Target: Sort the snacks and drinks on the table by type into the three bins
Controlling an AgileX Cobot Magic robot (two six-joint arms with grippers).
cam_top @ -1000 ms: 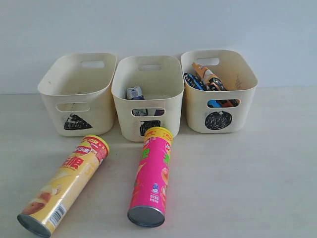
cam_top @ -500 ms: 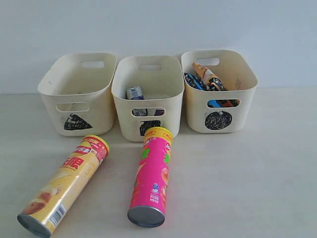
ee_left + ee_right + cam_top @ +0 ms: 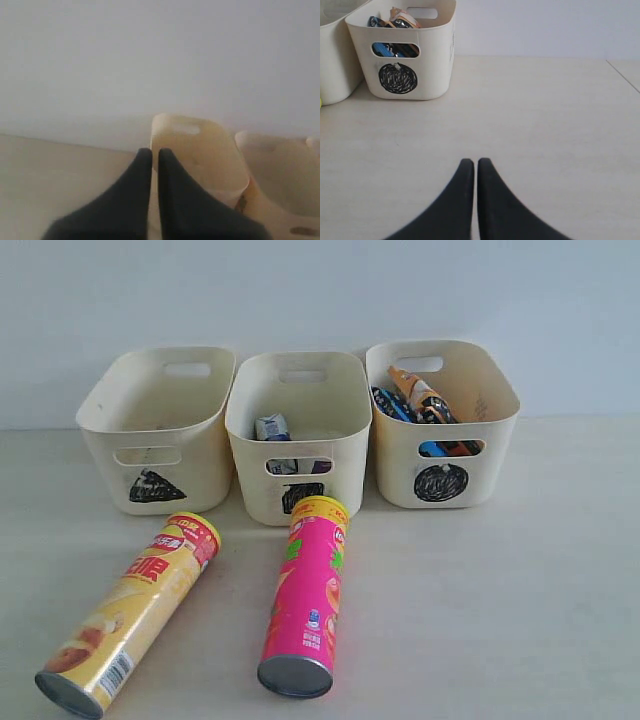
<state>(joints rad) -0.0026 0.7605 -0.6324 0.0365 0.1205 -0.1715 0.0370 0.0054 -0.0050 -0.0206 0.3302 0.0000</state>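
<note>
Two claws of mine, both pinched closed, empty: left gripper [image 3: 154, 152] facing triangle bin [image 3: 200, 150]; right gripper [image 3: 475, 162] low over bare table [image 3: 545, 125], circle bin [image 3: 434, 65] beyond with bags [image 3: 400, 17] inside. Drink carton [image 3: 272, 427] in square bin [image 3: 345, 430]. Yellow tube [image 3: 135, 610], pink tube [image 3: 305, 600] lying on table before bins, metal ends toward camera.

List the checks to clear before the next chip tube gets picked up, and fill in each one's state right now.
1. Yellow tube lies on the table with nothing on it: ok.
2. Pink-red tube lies apart from the yellow one: ok.
3. Triangle bin has room: ok, nothing shows inside it.
4. Left tool open for a grasp: not ok, shut and empty.
5. Right tool open for a grasp: not ok, shut and empty.
6. Either tool lined up with a tube: cannot tell, no arm shows in the exterior view.
</note>
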